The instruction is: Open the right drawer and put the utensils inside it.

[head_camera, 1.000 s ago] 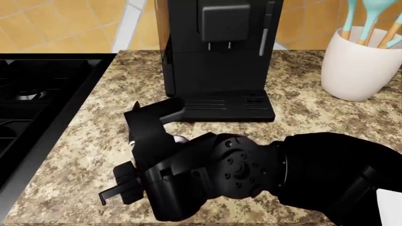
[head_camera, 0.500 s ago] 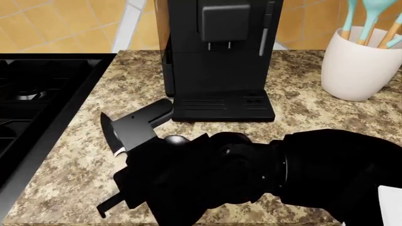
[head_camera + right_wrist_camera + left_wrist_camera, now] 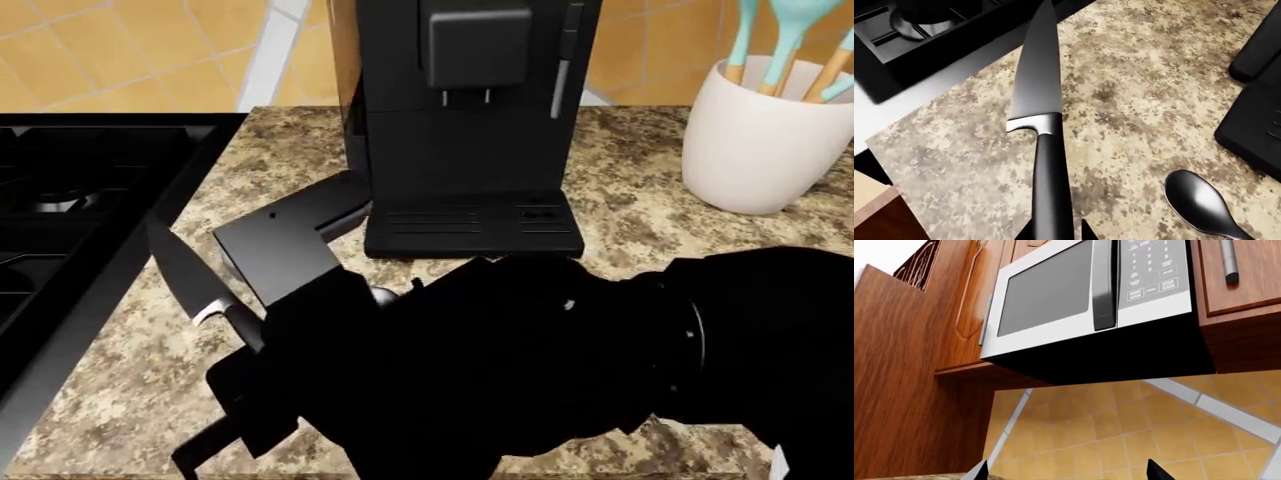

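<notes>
A: What does the knife look like?

B: A slim kitchen knife with a dark grey blade and a smooth black handle [image 3: 1044,150], with a pale metal bolster where blade meets handle. The right pincer [image 3: 1054,232] is clamped on the lower end of the handle; two dark fingertips show on either side of it in the right wrist view.

A: Where is it?

B: Lifted off the speckled brown granite surface [image 3: 1141,100], over its left part. The blade tip points toward the surface's left edge, where the black stove top [image 3: 67,210] adjoins. In the head view the blade [image 3: 180,270] juts up and left out of the bulky black arm.

A: And the spoon?

B: A small, dark, shiny metal spoon [image 3: 1201,202] lies flat on the surface, bowl up, just beside the base of the black coffee machine [image 3: 461,120]. It is apart from the knife.

A: The left pincer?

B: Only two dark tips [image 3: 1154,471] show at the edge of the left wrist view, spread apart with nothing between them. Behind them are orange wall tiles and a silver microwave [image 3: 1087,295] under reddish wood cabinets.

A: Anything else on the surface?

B: A white ceramic crock [image 3: 767,140] holding teal spatulas stands toward the back right corner.
</notes>
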Controlling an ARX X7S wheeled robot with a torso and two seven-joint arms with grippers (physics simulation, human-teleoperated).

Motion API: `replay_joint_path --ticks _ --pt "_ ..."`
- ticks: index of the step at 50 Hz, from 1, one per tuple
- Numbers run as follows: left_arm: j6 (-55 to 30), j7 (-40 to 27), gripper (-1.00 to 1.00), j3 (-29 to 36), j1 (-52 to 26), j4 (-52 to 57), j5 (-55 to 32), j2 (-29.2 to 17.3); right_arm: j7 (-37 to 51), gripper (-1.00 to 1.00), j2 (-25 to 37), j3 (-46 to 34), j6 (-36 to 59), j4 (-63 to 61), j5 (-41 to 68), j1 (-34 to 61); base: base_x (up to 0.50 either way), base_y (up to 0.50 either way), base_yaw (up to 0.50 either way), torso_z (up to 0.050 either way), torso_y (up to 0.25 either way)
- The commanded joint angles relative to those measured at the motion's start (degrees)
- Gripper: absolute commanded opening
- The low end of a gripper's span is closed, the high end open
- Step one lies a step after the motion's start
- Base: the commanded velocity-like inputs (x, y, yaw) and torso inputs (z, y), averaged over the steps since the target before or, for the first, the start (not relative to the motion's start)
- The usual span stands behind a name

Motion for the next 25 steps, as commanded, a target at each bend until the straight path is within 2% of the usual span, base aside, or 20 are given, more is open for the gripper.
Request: replay_joint_path --ticks 1,7,14,20,25 --pt "-0.25 0.03 1.0 0.01 -0.09 -0.01 -0.07 0.01 2.15 -1.0 5.71 4.16 0.16 -7.04 1.41 3.99 0.0 0.0 0.0 0.0 0.0" --pt "-0.16 -0.08 1.0 -0.06 0.13 0.08 -0.16 -0.04 2.48 -1.0 8.69 4.59 1.51 -9.08 1.82 5.35 0.0 0.0 0.0 0.0 0.0" --pt "-0.26 -0.36 1.0 0.03 0.11 0.1 -0.06 -0.28 -1.4 -1.0 15.22 4.29 7.57 -9.14 -0.06 7.65 0.0 0.0 0.0 0.0 0.0" --pt "-0.24 -0.97 1.0 0.55 0.31 0.17 0.3 -0.74 -6.43 -1.0 21.21 6.3 13.96 -6.36 1.19 13.64 0.0 0.0 0.0 0.0 0.0" --pt "-0.28 -1.13 1.0 0.72 0.32 0.15 0.41 -0.85 -10.68 -1.0 23.88 8.02 18.51 -3.62 3.02 18.02 0.0 0.0 0.0 0.0 0.0"
